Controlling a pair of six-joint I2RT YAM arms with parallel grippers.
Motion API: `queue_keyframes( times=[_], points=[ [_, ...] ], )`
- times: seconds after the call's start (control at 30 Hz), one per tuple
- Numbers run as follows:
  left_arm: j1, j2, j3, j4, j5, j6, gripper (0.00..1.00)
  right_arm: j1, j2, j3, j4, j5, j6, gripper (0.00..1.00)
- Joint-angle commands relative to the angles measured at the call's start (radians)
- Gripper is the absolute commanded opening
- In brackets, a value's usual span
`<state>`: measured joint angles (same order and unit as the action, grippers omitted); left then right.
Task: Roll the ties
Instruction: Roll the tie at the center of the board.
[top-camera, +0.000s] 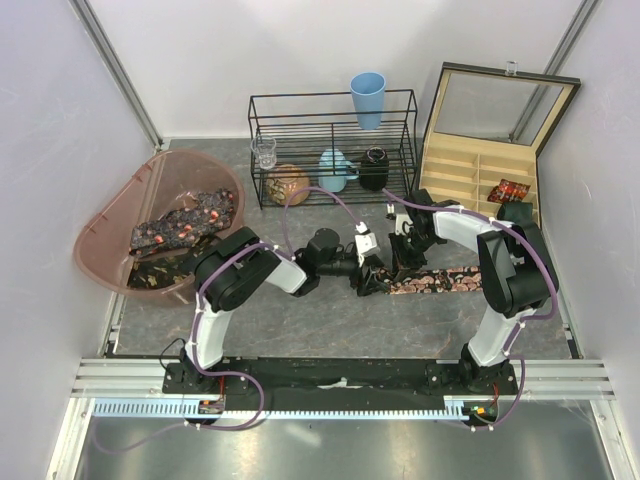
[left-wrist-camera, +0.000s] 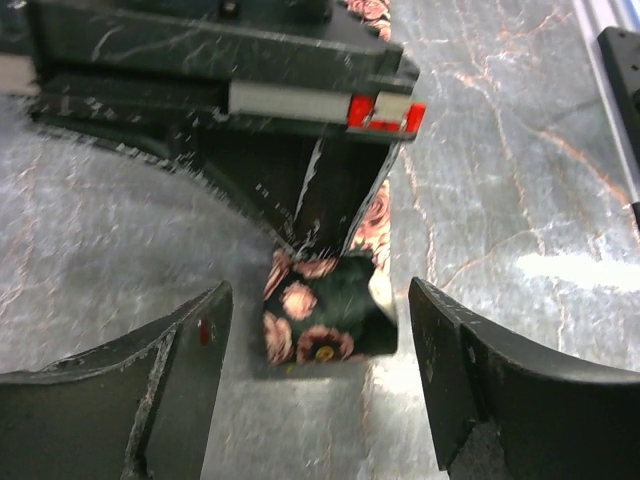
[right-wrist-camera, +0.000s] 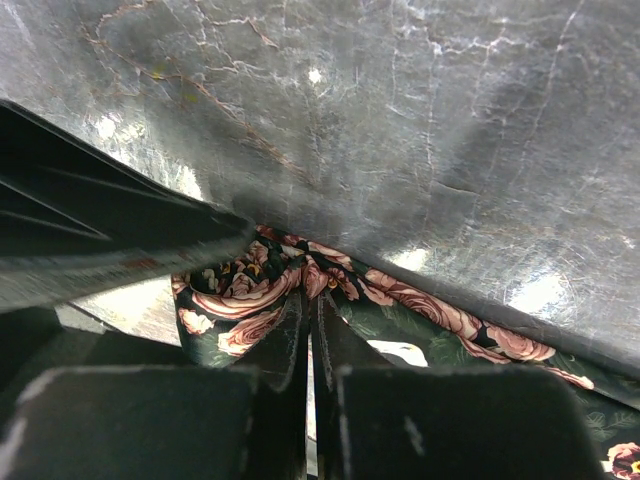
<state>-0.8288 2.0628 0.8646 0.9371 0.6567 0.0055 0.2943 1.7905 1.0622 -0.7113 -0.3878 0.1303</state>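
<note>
The tie (top-camera: 440, 281) lies flat on the table (top-camera: 320, 320), right of centre in the top view. It is a patterned strip running left to right, with its left end bunched into a short fold.

The right gripper (right-wrist-camera: 310, 335) comes down on that fold from above with its fingers pressed together. In its wrist view the rose-printed cloth puckers up into the tips and is pinched between them. The rest of the tie trails off to the lower right of that frame.

The left gripper (left-wrist-camera: 318, 300) sits low at the fold's left side, its 2 fingers (left-wrist-camera: 150, 390) spread wide. In its wrist view the folded end lies in the middle of the gap and touches neither finger. The right gripper's dark tip bears on its top edge.

At the upper left of the top view, more ties (top-camera: 185, 225) lie heaped in a pink tub (top-camera: 105, 215). At the upper right, an open box (top-camera: 455, 170) holds 1 coil (top-camera: 510, 190) in a compartment near its right edge.
</note>
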Motion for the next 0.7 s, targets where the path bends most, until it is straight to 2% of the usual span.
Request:
queue_keyframes(
  times=[0.0, 0.1, 0.2, 0.23, 0.4, 0.47, 0.5, 0.53, 0.67],
  points=[
    [-0.023, 0.022, 0.048, 0.009, -0.003, -0.068, 0.77, 0.002, 0.053, -0.051, 0.039, 0.205, -0.054, 0.00],
    [-0.041, 0.028, 0.073, -0.067, -0.045, -0.059, 0.70, 0.002, 0.047, -0.050, 0.038, 0.184, -0.052, 0.00],
    [-0.047, 0.013, 0.054, -0.122, -0.065, -0.007, 0.53, -0.003, 0.035, -0.044, 0.039, 0.149, -0.052, 0.00],
    [-0.046, 0.007, 0.047, -0.138, -0.069, 0.020, 0.44, -0.006, 0.033, -0.035, 0.035, 0.124, -0.052, 0.00],
    [-0.055, -0.033, 0.001, -0.257, -0.104, 0.169, 0.18, -0.023, 0.026, 0.013, 0.023, -0.011, -0.061, 0.00],
    [-0.061, -0.046, -0.007, -0.328, -0.158, 0.211, 0.15, -0.030, 0.023, 0.034, 0.010, -0.063, -0.058, 0.06],
    [-0.061, -0.061, -0.013, -0.340, -0.169, 0.240, 0.13, -0.050, 0.024, 0.063, -0.011, -0.089, -0.061, 0.16],
    [-0.061, -0.069, -0.021, -0.346, -0.180, 0.255, 0.12, -0.061, 0.024, 0.076, -0.023, -0.133, -0.055, 0.20],
    [-0.064, -0.102, -0.052, -0.400, -0.226, 0.338, 0.11, -0.121, 0.012, 0.110, -0.095, -0.197, -0.049, 0.30]
  ],
)
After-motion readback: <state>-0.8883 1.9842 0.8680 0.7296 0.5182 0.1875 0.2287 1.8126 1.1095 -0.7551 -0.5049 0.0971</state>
